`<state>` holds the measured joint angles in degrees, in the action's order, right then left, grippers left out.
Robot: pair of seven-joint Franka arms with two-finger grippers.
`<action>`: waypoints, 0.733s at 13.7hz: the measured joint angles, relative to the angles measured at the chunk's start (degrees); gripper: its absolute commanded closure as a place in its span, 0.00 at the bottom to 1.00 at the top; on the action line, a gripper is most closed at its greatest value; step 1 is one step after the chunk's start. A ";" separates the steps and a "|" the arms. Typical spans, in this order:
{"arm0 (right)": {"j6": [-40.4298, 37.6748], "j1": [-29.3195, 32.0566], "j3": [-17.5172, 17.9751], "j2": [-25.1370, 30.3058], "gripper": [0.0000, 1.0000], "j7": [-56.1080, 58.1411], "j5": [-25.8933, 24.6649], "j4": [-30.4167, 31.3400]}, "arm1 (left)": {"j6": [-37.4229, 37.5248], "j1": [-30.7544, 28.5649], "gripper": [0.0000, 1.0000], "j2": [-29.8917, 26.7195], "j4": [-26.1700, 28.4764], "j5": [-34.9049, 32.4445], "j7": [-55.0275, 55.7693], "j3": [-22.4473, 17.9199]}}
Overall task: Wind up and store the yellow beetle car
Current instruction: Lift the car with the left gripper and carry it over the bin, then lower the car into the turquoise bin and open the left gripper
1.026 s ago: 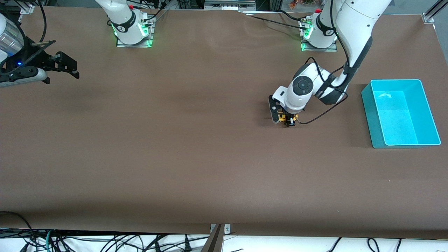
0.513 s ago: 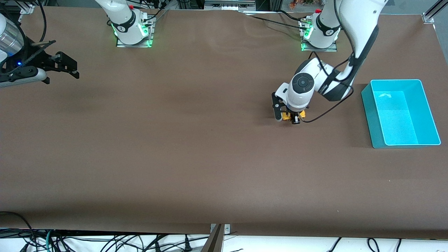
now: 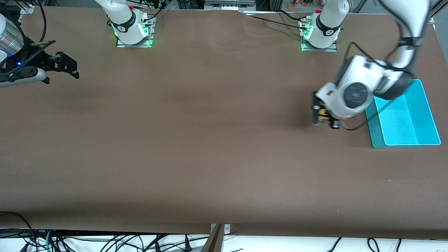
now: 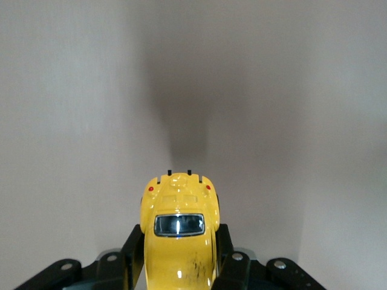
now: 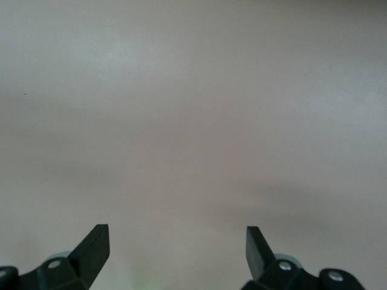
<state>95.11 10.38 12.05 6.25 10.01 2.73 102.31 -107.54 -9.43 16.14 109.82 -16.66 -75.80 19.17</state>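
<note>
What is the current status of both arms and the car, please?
Left pincer shut on yellow beetle car, airborne beside teal bin. Right pincer open, waiting. Nothing in the way.

Left gripper point(image 3: 325, 120) is up over bare brown table point(image 3: 196, 150), just beside the teal bin point(image 3: 428, 115) on the side toward the right arm's end, clamped on the yellow beetle car point(image 3: 324, 112). Left arm's wrist overlaps the bin's rim. Right gripper point(image 3: 68, 68) waits well apart from the bin over the right arm's end, fingers apart.
</note>
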 measured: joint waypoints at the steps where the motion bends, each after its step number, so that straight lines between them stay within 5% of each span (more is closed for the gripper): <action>1: 0.00 0.00 0.00 0.00 0.00 0.00 0.00 0.00 | 2.03 -3.04 0.84 0.05 -1.54 0.05 -3.29 -0.10; 10: 0.00 0.00 -0.01 0.00 0.00 0.03 -0.01 0.00 | 1.48 -28.20 0.84 6.81 -6.97 -2.80 -26.07 -0.72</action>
<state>95.10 10.38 12.04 6.24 10.04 2.72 102.31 -106.06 -37.63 22.96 102.85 -19.46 -101.86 18.45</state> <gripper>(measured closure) 0.000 0.493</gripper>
